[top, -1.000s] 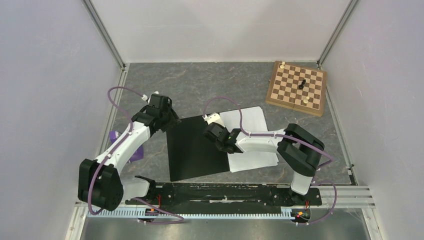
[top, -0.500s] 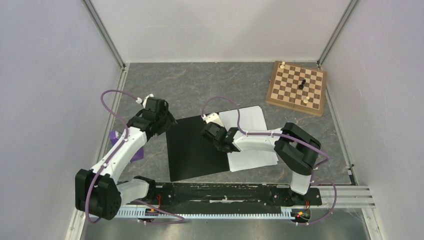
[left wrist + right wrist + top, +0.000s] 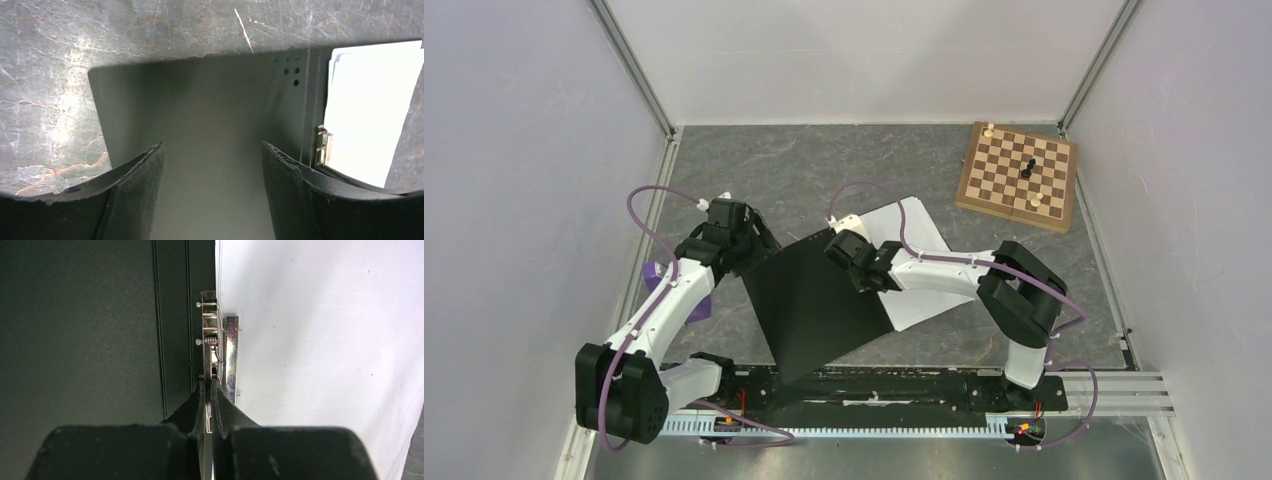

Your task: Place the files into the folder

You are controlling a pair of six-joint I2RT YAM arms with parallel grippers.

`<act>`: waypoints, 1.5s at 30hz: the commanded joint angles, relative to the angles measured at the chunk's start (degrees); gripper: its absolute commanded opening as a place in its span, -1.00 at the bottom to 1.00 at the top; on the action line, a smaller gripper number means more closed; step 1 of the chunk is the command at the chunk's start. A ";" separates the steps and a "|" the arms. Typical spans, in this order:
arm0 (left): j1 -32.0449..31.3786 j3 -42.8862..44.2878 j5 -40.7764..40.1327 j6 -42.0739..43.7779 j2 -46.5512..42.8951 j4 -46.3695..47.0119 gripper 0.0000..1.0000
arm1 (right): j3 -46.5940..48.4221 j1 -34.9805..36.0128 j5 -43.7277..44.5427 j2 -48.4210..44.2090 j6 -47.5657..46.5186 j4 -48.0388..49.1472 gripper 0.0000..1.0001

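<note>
Lying open on the grey surface [image 3: 824, 160], the folder [image 3: 809, 300] shows its black inner face and sits askew, with one corner pointing toward the arm bases. The files [image 3: 919, 265], a stack of blank white sheets, rest flat on the folder's right side, with their left edge along its spine. A metal clip [image 3: 215, 340] runs along that spine, touching the edge of the sheets; whether it presses down on them I cannot tell.

The right arm [image 3: 944, 272] reaches in over the files from the folder's right. Its jaws are pinched together at the near end of the clip, with a thin sliver of its metal caught between them.

The left arm [image 3: 674, 300] comes in from the folder's left. Its jaws are spread wide just above the black leaf near its far left corner, and its fingers [image 3: 132, 195] hold nothing; only bare black cover shows between them.

A small purple thing [image 3: 656, 272] lies on the surface just left of the folder, partly hidden under the left arm. A chessboard [image 3: 1017, 175] with a few pieces on it sits well apart from the folder, beyond its far right
</note>
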 commanded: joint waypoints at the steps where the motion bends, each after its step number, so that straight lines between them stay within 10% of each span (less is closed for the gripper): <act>1: 1.77 -0.67 7.20 4.70 -1.28 3.21 0.53 | 4.61 -2.04 0.15 -5.43 -0.80 -0.13 -1.00; 12: 4.10 -0.95 -5.97 2.54 -6.97 -6.51 0.59 | 6.91 -5.58 -0.14 -9.46 -0.40 -0.65 -1.00; 21: 12.46 -4.78 -0.52 -6.25 -3.94 -2.81 0.57 | 7.65 -8.80 -0.20 -14.10 -0.19 -0.94 -1.00; 25: 16.82 -8.36 4.92 -11.08 -1.37 2.03 0.33 | 7.14 -10.18 -0.18 -16.19 -0.19 -1.00 -1.00; 34: 14.83 -13.64 25.96 -16.73 11.60 20.84 -0.89 | 5.77 -10.67 -1.30 -19.54 0.89 0.56 -1.00; 45: 13.99 -8.44 31.21 -19.50 0.04 20.11 -0.95 | -1.75 -10.87 -5.64 -17.71 5.70 9.07 -1.00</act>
